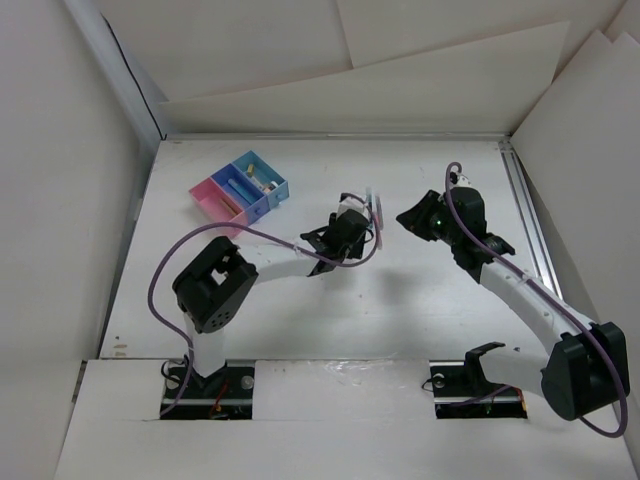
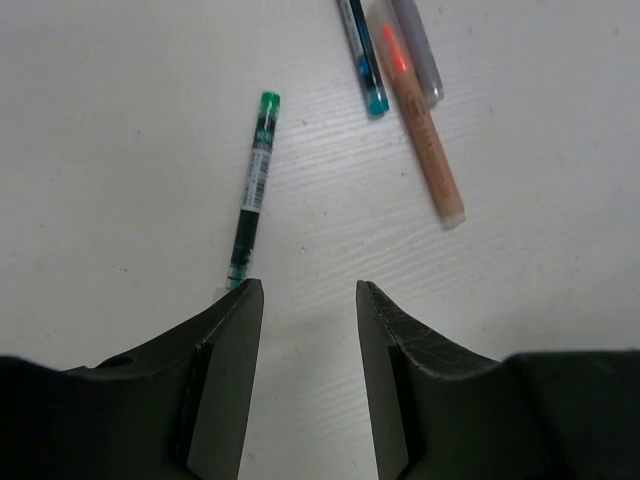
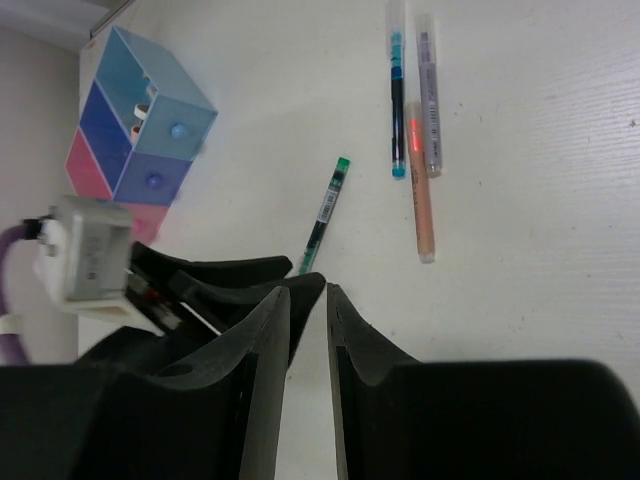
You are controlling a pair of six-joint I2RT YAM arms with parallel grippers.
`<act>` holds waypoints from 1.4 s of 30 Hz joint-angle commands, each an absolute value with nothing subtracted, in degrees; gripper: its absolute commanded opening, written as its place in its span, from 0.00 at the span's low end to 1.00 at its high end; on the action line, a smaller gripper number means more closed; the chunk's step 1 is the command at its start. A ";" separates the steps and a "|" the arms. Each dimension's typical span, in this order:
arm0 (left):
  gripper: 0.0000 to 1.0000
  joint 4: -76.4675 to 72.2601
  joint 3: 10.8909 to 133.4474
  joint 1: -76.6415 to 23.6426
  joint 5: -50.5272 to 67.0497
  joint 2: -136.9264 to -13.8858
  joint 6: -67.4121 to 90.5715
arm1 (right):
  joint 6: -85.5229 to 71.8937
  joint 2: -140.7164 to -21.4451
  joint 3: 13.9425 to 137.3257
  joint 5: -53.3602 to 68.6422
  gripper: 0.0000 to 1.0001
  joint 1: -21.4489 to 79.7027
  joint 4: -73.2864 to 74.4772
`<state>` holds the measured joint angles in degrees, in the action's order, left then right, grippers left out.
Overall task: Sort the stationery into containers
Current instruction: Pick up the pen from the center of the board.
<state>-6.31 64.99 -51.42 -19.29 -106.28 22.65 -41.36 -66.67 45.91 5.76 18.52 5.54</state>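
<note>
Pick-up in hand: left pincer (image 2: 306, 290) is hovering spread and empty over the worktop (image 2: 100, 120), green pen (image 2: 255, 190) lying just off its frame-left tip; right pincer (image 3: 308, 292) is standing barely parted, gripping nothing. Next move is probably calling for a sideways shift to straddle the barrel, then a carry to the bins (image 3: 165, 128), sitting side by side at upper left of the top view. Green pen's white label and orange pen's (image 2: 425, 145) lettering are showing too small to read.
</note>
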 commanded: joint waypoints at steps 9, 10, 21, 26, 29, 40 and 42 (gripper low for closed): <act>0.41 -5.81 67.23 -49.31 -22.06 -105.81 20.57 | -40.96 -66.27 46.49 5.89 0.27 19.16 2.81; 0.41 -5.28 67.24 -49.31 -22.76 -106.60 20.57 | -40.96 -66.27 46.49 5.89 0.27 19.16 2.81; 0.14 -5.45 67.41 -48.78 -24.08 -112.06 21.09 | -40.96 -66.27 46.49 5.89 0.27 19.16 2.81; 0.00 -5.45 67.94 -48.78 -23.47 -108.91 23.37 | -40.96 -66.27 46.49 5.89 0.27 19.16 2.81; 0.00 -4.92 67.94 -47.56 -24.96 -103.81 25.74 | -40.96 -66.27 46.49 5.89 0.27 19.16 2.81; 0.00 -16.86 53.45 -15.58 -5.55 -86.14 48.94 | -40.96 -66.27 46.49 6.42 0.27 19.16 2.81; 0.00 -18.80 51.34 -11.97 -3.96 -84.04 52.02 | -40.96 -66.27 46.49 6.42 0.27 19.68 2.81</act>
<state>-15.09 55.35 -13.82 -10.37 -86.61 44.25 -41.36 -66.67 45.91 6.02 18.59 5.52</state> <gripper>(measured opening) 0.056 0.273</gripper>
